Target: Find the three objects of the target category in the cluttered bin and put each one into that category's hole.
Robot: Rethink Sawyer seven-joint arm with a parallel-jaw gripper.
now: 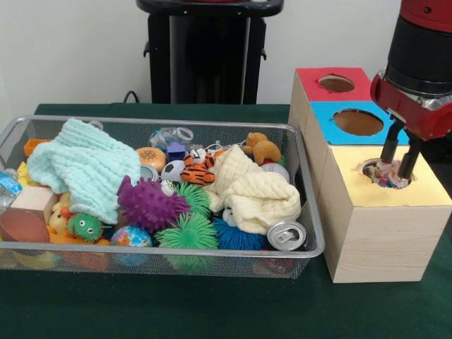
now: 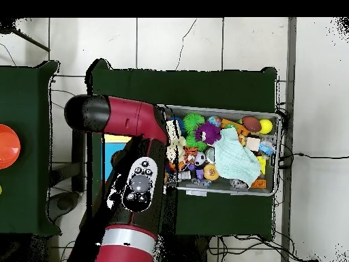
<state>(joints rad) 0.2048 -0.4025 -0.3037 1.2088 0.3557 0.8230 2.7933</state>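
Observation:
My gripper (image 1: 397, 169) hangs over the yellow hole (image 1: 385, 174) of the wooden box (image 1: 374, 226) at the right. Its two black fingers (image 1: 389, 150) stand apart, tips at the hole's rim, so it is open. A small colourful item shows inside that hole between the tips; I cannot tell what it is. The wire bin (image 1: 311, 244) at the left holds a jumble: a purple spiky ball (image 1: 148, 203), green spiky balls (image 1: 187, 233), a tiger toy (image 1: 196, 169), a teddy bear (image 1: 263, 148) and a drink can (image 1: 287, 235). In the overhead view the arm (image 2: 140, 181) hides the gripper.
A mint cloth (image 1: 81, 166) and a cream cloth (image 1: 251, 191) cover part of the bin's contents. The box also has a blue hole (image 1: 358, 121) and a red hole (image 1: 336, 83) farther back. In the overhead view the bin (image 2: 269, 194) lies right of the arm.

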